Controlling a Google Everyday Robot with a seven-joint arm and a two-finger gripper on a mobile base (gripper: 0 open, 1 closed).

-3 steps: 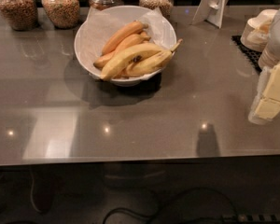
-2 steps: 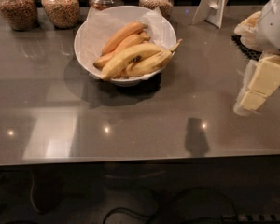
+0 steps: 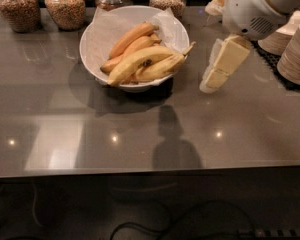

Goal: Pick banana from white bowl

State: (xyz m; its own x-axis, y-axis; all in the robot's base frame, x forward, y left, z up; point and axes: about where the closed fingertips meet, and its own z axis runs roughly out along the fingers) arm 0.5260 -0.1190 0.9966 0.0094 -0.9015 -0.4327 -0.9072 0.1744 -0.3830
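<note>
The white bowl [image 3: 88, 39], lined with crinkled white paper, stands at the back centre-left of the grey counter. The banana [image 3: 139, 62], long and bright yellow with a small dark spot, lies across the front of the bowl. Two slimmer orange-toned bananas [image 3: 131, 37] lie behind it, and a duller yellow one [image 3: 166, 66] with an upturned stem lies to its right. My gripper [image 3: 210, 83] hangs from the white arm at the upper right, just right of the bowl's rim and above the counter, pointing down-left. It is open and holds nothing.
Several glass jars of grains [image 3: 65, 5] line the back edge behind the bowl. Stacks of pale bowls [image 3: 295, 54] stand on a black mat at the far right. The counter's front edge [image 3: 150, 170] runs across the lower part of the view.
My arm and gripper have moved left from the right edge toward the bowl. The bowl and bananas have not moved on the counter.
</note>
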